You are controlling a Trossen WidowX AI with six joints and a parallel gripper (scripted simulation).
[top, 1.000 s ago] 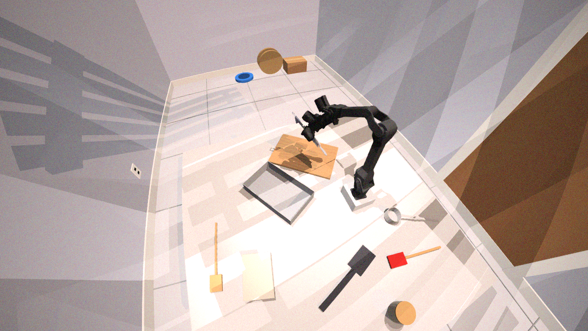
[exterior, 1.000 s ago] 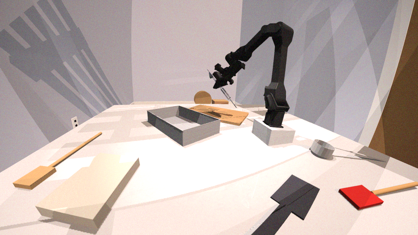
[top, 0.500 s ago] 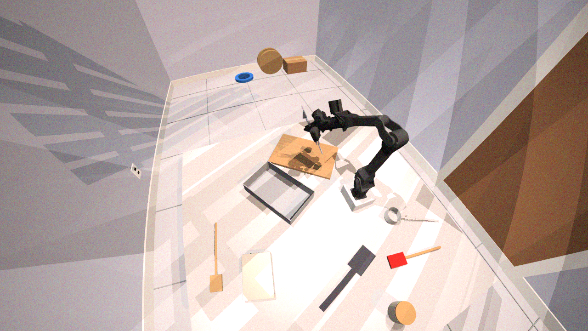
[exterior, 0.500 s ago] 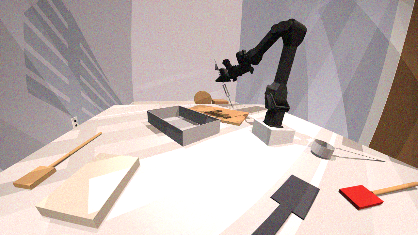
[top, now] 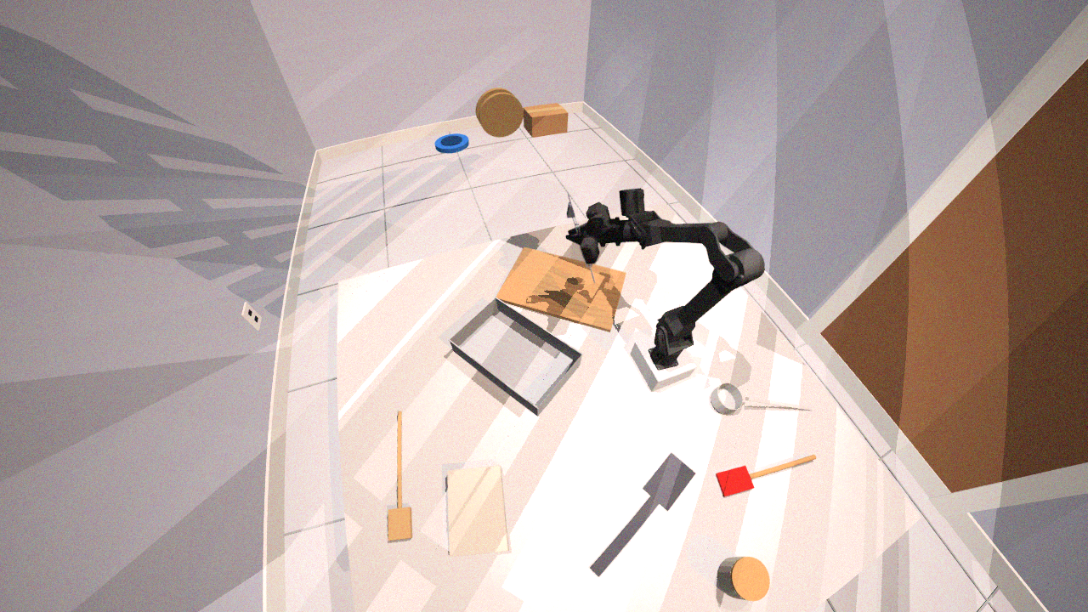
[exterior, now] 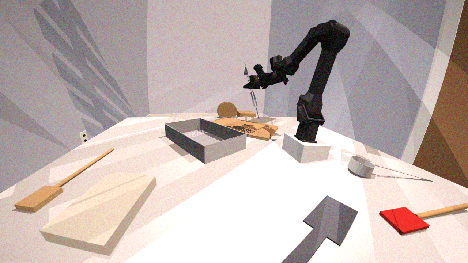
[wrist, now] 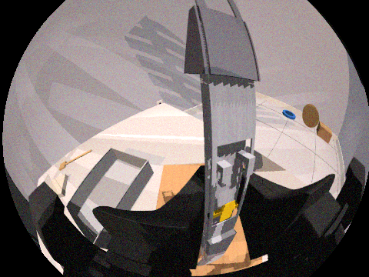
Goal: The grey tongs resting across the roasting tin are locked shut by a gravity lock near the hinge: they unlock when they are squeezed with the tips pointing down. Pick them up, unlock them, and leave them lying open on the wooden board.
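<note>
My gripper [top: 575, 234] [exterior: 246, 86] [wrist: 217, 169] is shut on the grey tongs [top: 570, 211] [exterior: 253, 99] [wrist: 231, 115] and holds them in the air above the wooden board [top: 518, 268] [exterior: 258, 133] [wrist: 177, 175]. The tongs stand steeply, slightly tilted, with the dark wedge-shaped part up and the long thin end down. The lower end is above the board; the exterior view shows it angled a little to the right. A yellow piece shows between the arms in the wrist view. I cannot tell how far the arms are apart. The roasting tin [top: 540, 333] [exterior: 225, 147] [wrist: 134, 185] holds no tongs.
The tin stands beside the board, on the near side. The arm's white base [exterior: 307, 153] is right of both. A round metal pan [top: 726, 399] [exterior: 359, 166], a dark spatula [top: 669, 480], a red-headed tool [top: 734, 480], a wooden spatula [top: 399, 524] and a cream slab [top: 478, 510] lie nearer the cameras.
</note>
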